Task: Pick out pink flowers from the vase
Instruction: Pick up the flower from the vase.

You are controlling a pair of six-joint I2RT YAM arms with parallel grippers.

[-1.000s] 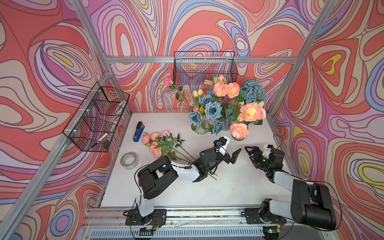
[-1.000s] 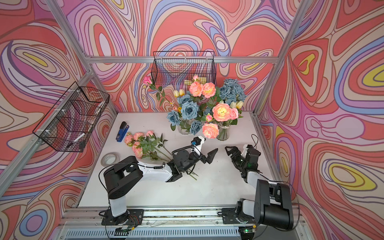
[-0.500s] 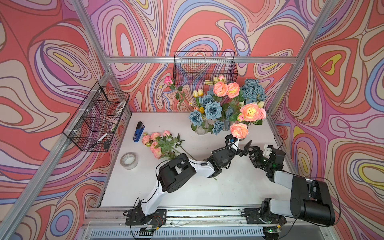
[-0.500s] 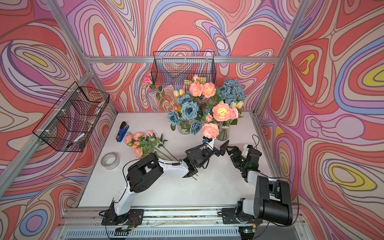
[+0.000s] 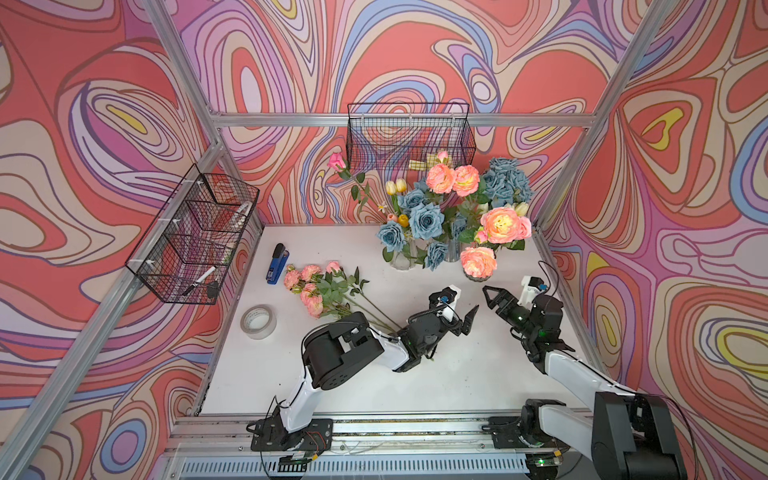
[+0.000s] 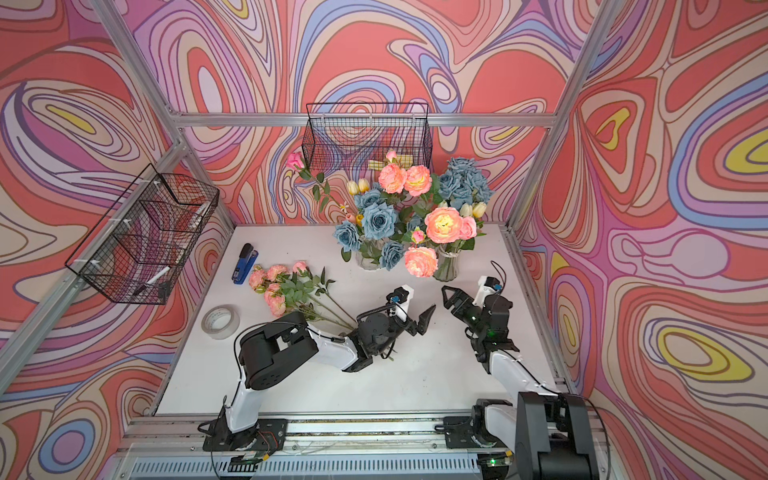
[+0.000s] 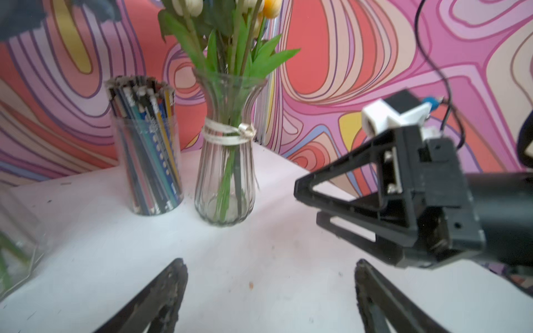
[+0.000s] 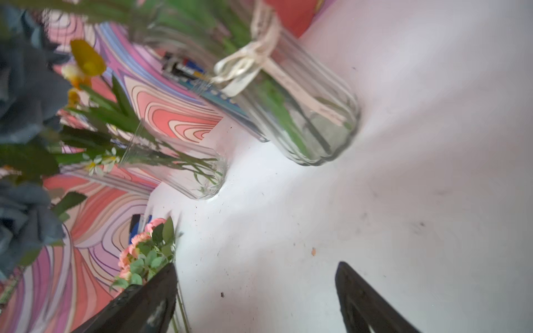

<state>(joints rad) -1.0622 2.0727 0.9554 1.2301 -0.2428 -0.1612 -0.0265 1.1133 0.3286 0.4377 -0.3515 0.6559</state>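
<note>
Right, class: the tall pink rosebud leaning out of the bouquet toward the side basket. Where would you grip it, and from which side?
Probably the stem just below the pink rosebud, above its leaves, approached from the robot's left, away from the blue roses. It leans clear of the bunch, so that stretch stands exposed; the bloom offers no firm hold.
</note>
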